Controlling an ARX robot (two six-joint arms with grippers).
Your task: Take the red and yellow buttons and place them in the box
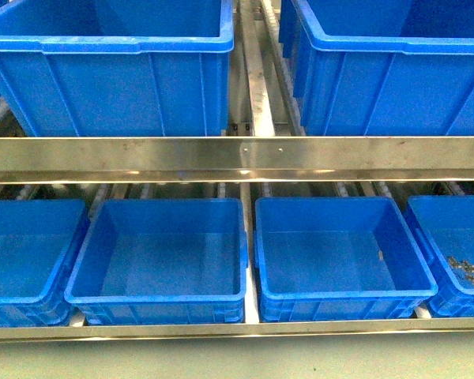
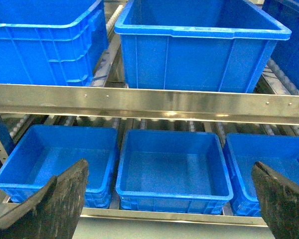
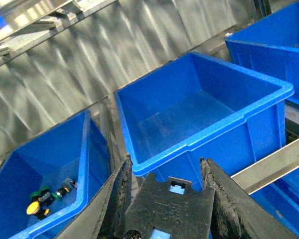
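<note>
Left gripper's fingers (image 2: pixel 55 209) (image 3: pixel 119 199) spread, empty, right gripper's closed on a dark button; yellow button (image 3: pixel 35 208) orientation unclear in bin (image 3: pixel 89 164).

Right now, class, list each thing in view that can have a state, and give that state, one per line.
Left end effector: open, holding nothing.
Right end effector: closed, holding a dark button.
Middle lower bins: both empty.
Far-right lower bin: holds small dark parts.
Upper bin: empty as far as seen.
Buttons: one held in the right gripper, others lying in a bin, not picked.

Lower bins (image 1: pixel 156 253) open-topped; steel rail (image 1: pixel 237 158) probably limits overhead entry.
</note>
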